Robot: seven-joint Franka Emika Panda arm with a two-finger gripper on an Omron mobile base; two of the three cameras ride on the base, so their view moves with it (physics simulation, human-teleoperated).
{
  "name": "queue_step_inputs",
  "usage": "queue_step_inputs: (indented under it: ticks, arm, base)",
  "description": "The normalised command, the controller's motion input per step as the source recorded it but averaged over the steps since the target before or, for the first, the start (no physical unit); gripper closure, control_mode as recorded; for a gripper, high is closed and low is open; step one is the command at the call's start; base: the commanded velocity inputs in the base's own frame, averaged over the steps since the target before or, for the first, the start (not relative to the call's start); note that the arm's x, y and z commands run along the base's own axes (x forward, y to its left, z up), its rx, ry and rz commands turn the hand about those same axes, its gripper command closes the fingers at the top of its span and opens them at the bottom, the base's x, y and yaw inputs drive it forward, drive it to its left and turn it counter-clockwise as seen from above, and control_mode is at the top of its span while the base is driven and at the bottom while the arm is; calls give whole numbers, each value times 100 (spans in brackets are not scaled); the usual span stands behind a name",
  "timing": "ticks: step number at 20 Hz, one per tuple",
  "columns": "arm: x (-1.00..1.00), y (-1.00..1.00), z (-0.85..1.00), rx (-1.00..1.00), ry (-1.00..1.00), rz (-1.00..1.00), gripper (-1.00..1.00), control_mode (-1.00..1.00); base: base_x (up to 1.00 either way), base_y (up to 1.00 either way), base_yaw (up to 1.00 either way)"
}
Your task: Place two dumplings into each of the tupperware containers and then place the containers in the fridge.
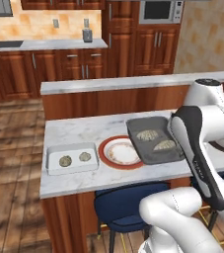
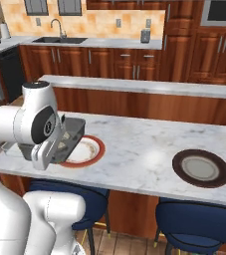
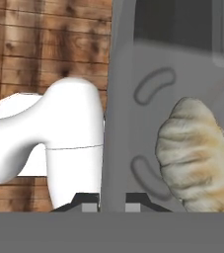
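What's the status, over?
Pincer shut on grey tray rim. Two dumplings inside; white tray holds two. Red plate under tray's edge.

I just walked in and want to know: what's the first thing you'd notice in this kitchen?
The big white robot arm, whose gripper pinches the rim of the dark grey tray, tilted up over the red-rimmed plate. Two pale dumplings lie inside it. To its left on the marble counter, the white tray holds two small olive dumplings.

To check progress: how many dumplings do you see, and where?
4. Two dumplings lie in the white container; two lie in the grey container. None seems hidden.
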Motion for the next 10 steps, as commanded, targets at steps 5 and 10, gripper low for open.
queue_step_inputs:
  ticks: [5,10]
  arm:
    - [0,0,0,0,0,0,100,100]
    - [0,0,0,0,0,0,100,100]
  base:
    - [-86,44,3]
    - [-22,96,48]
